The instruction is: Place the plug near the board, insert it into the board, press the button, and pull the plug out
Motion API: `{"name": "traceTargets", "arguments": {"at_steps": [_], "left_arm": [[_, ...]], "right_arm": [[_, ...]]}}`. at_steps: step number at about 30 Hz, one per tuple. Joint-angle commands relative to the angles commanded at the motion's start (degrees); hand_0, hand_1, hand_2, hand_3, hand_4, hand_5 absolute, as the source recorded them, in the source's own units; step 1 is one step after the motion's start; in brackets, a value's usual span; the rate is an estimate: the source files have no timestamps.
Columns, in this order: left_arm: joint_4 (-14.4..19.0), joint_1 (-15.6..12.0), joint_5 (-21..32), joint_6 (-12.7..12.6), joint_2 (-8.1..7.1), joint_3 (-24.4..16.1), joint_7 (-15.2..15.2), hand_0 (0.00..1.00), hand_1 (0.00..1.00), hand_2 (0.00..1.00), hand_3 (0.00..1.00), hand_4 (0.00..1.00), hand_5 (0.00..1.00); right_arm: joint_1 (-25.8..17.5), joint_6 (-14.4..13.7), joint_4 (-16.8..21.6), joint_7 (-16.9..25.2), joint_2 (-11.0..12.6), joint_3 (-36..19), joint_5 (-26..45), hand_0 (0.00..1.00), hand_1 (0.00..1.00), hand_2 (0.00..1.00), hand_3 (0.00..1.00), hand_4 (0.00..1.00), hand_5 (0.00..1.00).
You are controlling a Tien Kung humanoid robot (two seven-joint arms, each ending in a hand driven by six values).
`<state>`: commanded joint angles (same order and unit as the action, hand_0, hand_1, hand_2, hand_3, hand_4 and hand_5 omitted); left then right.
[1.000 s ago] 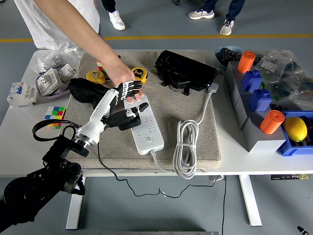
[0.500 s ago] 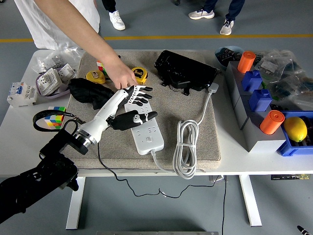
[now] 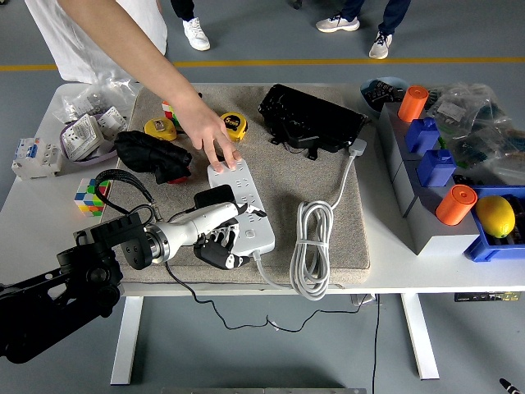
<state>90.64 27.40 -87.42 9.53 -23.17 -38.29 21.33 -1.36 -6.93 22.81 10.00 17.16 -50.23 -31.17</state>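
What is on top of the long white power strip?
A person's hand presses on the far end of the power strip. The robot hand covers its near left part, and a black plug is in view just beyond the hand, at the strip's left edge.

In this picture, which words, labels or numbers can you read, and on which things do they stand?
No text is sharp enough to quote with confidence.
Yellow tape measure: a dark label with marks, too blurred to read.
White breakers: small print, too small to read.
Power strip: no print I can make out.
Label at the table edge: blurred.
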Motion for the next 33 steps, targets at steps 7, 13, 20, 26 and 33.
{"name": "traceTargets", "arguments": {"at_steps": [7,13,20,26,33], "left_arm": [[0.58,0.87,-0.99,1.61,-0.7,1.22,1.83,0.04,0.093,0.186,0.934,0.785,0.002],[-0.05,1.28,-1.26,1.9,-0.25,2.23,2.19,0.041,0.095,0.188,0.934,0.784,0.002],[-2.1,1.84,-2.28,1.66,0.49,3.09,2.3,0.041,0.096,0.189,0.93,0.783,0.002],[-3.5,1.92,-2.99,1.32,0.78,3.26,2.43,0.041,0.096,0.188,0.927,0.783,0.002],[-3.84,1.27,-2.94,1.42,0.69,3.29,2.32,0.041,0.097,0.189,0.924,0.782,0.002]], "right_arm": [[-0.15,0.03,-0.03,0.01,-0.03,-0.18,-0.15,0.607,0.628,0.629,0.551,0.998,0.453],[-0.13,0.06,0.04,0.03,-0.07,-0.15,-0.14,0.608,0.627,0.629,0.551,0.998,0.453],[0.02,0.04,0.14,0.06,-0.11,-0.34,-0.23,0.608,0.627,0.629,0.551,0.998,0.453],[0.07,0.04,0.4,0.03,-0.14,-0.53,-0.51,0.608,0.627,0.629,0.551,0.998,0.453],[-0.07,0.03,0.44,0.05,-0.21,-0.61,-0.62,0.608,0.627,0.629,0.551,0.998,0.453]]}}
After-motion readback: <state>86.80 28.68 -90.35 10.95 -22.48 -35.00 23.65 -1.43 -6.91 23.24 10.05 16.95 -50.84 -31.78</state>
